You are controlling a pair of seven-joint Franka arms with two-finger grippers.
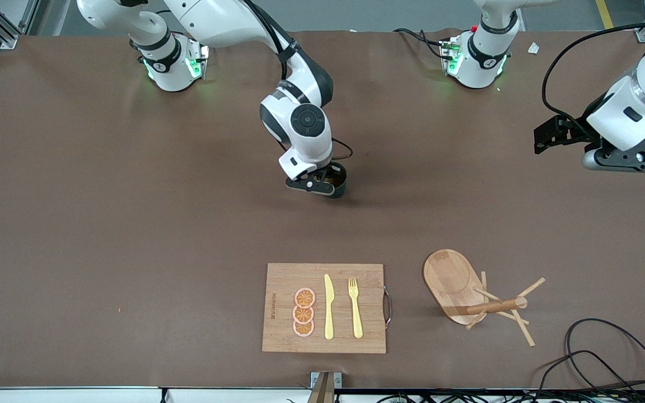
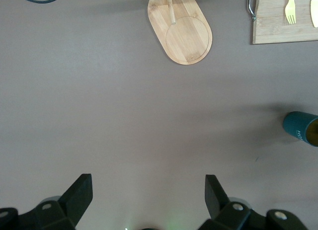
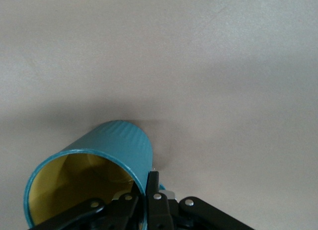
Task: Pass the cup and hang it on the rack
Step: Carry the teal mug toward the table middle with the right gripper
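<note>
Item: right gripper (image 1: 322, 187), mine, low over the middle of the brown worktop (image 1: 104, 224). My jaws are closed on the rim of the small dark teal cylindrical cup with the yellow interior (image 3: 99, 160), one finger inside the wall and one outside. The cup sits at or just above the worktop (I cannot tell which).

Item: left gripper (image 2: 146, 197), also mine, waiting in the air at its own arm's end of the worktop, jaws spread wide and empty.

Item: light wooden mug rack with oval base, central post and thin pegs (image 1: 471, 294), nearer the front camera than the cup, toward the left arm's end.

Handling note: I judge the pass is in hand. Carry the cup level toward the left gripper, keep the rim pinch firm, and present the outer wall clear for the other jaws; release only once they have closed.

Count: one cup, one rack, one rectangular wooden cutting board (image 1: 283, 336), three orange slices (image 1: 304, 312), one yellow knife (image 1: 328, 308), one yellow fork (image 1: 355, 308).
</note>
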